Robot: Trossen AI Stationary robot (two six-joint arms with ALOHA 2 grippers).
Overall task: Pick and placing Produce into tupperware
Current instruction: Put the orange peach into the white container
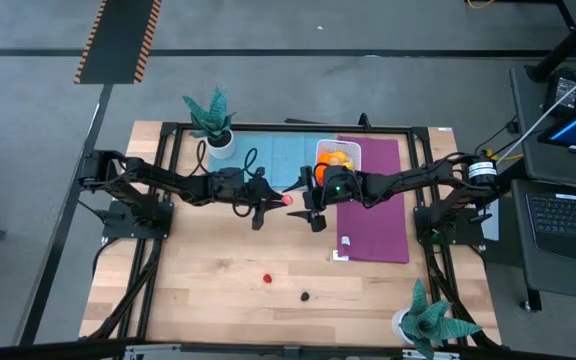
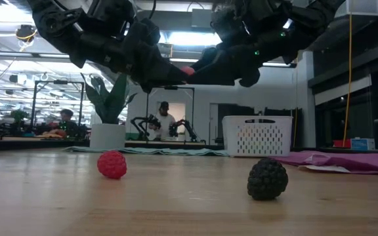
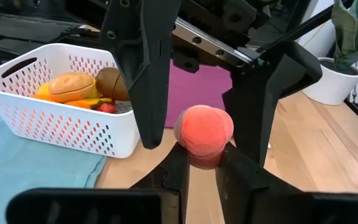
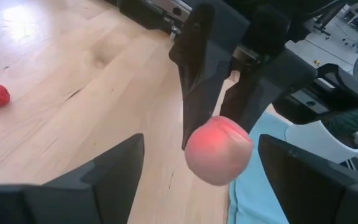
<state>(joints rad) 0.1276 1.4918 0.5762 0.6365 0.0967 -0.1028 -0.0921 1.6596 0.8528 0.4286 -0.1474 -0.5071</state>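
here the left end effector [image 3: 199,163] grips a peach [image 3: 204,130], right end effector [image 4: 197,171] open.

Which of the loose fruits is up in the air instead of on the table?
The pink peach, pinched in the left gripper; the red raspberry and dark blackberry lie on the table.

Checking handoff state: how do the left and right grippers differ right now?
Grip: the left gripper is shut on the peach; the right gripper is open, holding nothing.
Position: the left gripper carries the peach in the air; the right gripper's fingers stand either side of it without touching.
Shared: both meet above the table middle, beside the white basket.
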